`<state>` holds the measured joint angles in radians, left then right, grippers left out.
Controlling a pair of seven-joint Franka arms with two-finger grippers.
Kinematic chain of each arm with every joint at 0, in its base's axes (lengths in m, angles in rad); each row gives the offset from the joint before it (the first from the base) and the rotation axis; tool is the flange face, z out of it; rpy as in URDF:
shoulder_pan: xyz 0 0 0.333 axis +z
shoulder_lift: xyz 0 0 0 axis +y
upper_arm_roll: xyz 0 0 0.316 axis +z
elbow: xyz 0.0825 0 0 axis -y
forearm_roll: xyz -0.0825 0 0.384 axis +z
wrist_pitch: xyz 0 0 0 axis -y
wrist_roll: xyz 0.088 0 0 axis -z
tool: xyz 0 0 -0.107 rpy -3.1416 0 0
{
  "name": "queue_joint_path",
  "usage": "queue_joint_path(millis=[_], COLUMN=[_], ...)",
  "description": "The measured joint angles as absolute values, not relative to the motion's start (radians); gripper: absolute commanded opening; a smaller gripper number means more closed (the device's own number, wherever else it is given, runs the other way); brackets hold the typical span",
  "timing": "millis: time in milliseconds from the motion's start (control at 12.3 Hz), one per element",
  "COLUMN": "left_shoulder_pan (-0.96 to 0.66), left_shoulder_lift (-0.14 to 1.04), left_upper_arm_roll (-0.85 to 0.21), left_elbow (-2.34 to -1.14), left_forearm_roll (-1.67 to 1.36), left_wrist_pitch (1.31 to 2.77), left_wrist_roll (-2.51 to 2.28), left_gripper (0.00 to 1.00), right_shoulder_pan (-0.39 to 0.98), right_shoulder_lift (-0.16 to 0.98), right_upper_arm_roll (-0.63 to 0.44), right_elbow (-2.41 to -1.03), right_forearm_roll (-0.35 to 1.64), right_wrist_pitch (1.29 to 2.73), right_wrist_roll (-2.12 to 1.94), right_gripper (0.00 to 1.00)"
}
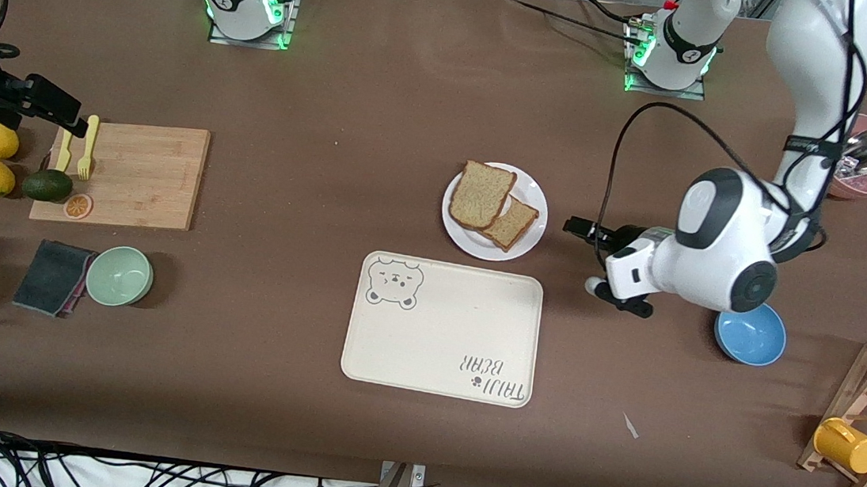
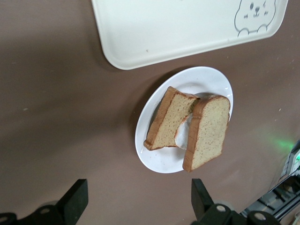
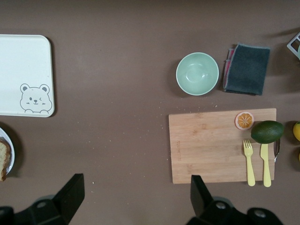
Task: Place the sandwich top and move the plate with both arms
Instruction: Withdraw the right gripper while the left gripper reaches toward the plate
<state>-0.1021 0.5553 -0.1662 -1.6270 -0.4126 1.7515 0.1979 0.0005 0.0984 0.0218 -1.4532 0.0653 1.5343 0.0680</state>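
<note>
1. Bread: the sandwich top, a light tan slice with a darker crust, lies on the white plate, tilted and overlapping a darker slice beneath it.
2. In the left wrist view the sandwich top leans across the darker slice, and something white shows between the two.
3. The plate sits on the brown desk, just beside the cream tray with the bear drawing, and farther from the front camera than the tray.
4. The left gripper hangs well above the desk beside the plate, toward the left arm's end; its fingers stand wide apart and hold nothing.
5. The right gripper is up over the desk near the wooden cutting board, with its fingers spread and nothing between them; that arm waits.
6. On the board lie a yellow fork, a yellow knife, an orange slice and an avocado.
7. A green bowl and a dark cloth lie near the board, nearer the front camera.
8. A blue bowl sits on the desk partly under the left arm.
</note>
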Motion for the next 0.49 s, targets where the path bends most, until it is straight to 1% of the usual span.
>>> queue_joint_path(millis=[81,162,243,324,405,486], left_shoulder_pan=[-0.102,-0.102,-0.101,-0.101,-0.100,-0.098], left_shoulder_lift=[0.591,0.623,0.646,0.658,0.661,0.662], left_upper_arm_roll=[-0.168,-0.168,-0.168,-0.168,-0.168,-0.168], left_elbow=[-1.628,-1.635,-1.657,-1.686,-1.715,-1.743], left_forearm_roll=[-0.431,-0.465,-0.498,-0.531,-0.562,-0.594], left_wrist_pitch=[1.762,1.788,1.834,1.878,1.909,1.933], left_wrist_roll=[0.252,0.304,0.356,0.405,0.455,0.512], left_gripper=[0.80,0.76,0.70,0.58,0.49,0.45], right_shoulder_pan=[0.001,0.001,0.003,0.003,0.004,0.005], right_shoulder_lift=[0.099,0.101,0.105,0.110,0.114,0.116], right_upper_arm_roll=[0.022,0.022,0.023,0.026,0.028,0.031], right_elbow=[-1.454,-1.455,-1.456,-1.456,-1.456,-1.456], right_forearm_roll=[0.060,0.051,0.041,0.022,-0.001,-0.016], right_wrist_pitch=[1.533,1.533,1.535,1.540,1.549,1.554], right_wrist_roll=[0.069,0.070,0.071,0.071,0.071,0.072], right_gripper=[1.00,1.00,1.00,1.00,1.00,1.00])
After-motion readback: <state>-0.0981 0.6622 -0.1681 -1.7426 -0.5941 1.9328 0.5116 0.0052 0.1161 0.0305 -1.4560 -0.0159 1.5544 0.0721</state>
